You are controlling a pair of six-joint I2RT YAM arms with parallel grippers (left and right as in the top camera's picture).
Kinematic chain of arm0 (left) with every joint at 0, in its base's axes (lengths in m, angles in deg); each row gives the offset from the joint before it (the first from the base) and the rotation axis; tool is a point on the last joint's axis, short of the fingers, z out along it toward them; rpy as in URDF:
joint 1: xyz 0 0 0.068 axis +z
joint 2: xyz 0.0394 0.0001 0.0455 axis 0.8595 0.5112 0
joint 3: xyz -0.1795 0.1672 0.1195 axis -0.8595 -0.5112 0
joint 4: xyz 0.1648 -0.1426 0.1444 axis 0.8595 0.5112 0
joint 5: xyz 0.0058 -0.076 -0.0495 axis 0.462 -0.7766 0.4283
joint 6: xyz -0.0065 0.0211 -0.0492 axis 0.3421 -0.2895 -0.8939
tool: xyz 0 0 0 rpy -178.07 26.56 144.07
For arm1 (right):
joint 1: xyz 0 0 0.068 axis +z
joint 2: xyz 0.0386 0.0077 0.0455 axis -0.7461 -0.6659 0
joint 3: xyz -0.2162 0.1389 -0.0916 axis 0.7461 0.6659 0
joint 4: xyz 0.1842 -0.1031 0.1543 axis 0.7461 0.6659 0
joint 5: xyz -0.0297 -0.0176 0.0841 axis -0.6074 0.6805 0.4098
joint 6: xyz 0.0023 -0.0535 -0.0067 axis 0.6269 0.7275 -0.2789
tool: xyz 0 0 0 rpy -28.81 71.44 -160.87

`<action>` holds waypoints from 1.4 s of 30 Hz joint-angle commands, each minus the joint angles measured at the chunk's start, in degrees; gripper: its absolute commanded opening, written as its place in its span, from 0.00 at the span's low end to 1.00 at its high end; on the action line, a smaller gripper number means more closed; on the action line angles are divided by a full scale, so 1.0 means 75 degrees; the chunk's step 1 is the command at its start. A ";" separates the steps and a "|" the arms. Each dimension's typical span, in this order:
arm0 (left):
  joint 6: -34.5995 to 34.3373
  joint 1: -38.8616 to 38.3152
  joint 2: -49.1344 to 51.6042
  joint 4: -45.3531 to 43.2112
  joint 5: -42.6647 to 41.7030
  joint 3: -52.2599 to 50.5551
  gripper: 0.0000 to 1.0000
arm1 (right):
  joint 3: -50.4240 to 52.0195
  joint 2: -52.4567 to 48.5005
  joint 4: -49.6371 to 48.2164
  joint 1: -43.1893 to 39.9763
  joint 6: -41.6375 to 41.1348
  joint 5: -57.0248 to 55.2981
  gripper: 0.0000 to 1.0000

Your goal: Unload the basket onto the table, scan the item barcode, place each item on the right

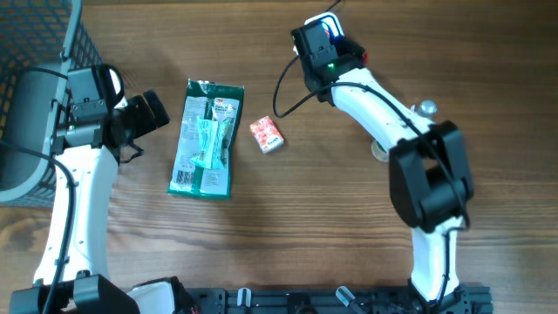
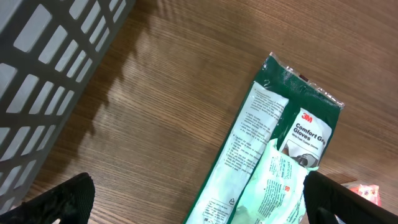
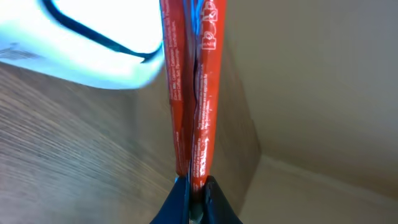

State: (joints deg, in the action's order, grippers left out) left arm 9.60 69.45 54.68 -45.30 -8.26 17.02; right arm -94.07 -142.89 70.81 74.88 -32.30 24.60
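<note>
A thin red packet (image 3: 193, 93) stands on edge, pinched at its lower end by my right gripper (image 3: 196, 183), which is shut on it. From overhead that gripper (image 1: 324, 33) is at the far top middle of the table, and the red packet (image 1: 331, 26) shows just beyond it. No barcode is visible on it. A white rounded object with a black cable (image 3: 93, 56) is close on the packet's left. My left gripper (image 2: 199, 211) hangs open over the wood with nothing held, one dark fingertip (image 2: 62, 199) at each side. In the overhead view it (image 1: 153, 112) is left of a green glove packet (image 1: 207, 138).
The green "Comfort Grip Gloves" packet (image 2: 280, 162) lies flat, reaching between my left fingers. A small red-and-white box (image 1: 267, 134) lies to its right. A dark mesh basket (image 1: 35, 87) fills the far left edge. A small silver knob (image 1: 427, 109) is beside the right arm.
</note>
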 commanded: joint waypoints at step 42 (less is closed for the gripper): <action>0.0093 0.0026 -0.0012 -0.0020 0.0023 0.0035 1.00 | 0.3905 0.2830 0.3797 -0.0289 -0.8122 0.4625 0.49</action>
State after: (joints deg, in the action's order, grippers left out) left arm 9.60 69.45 54.68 -45.30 -8.26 17.02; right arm -61.39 -121.38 98.06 72.89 -97.26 57.56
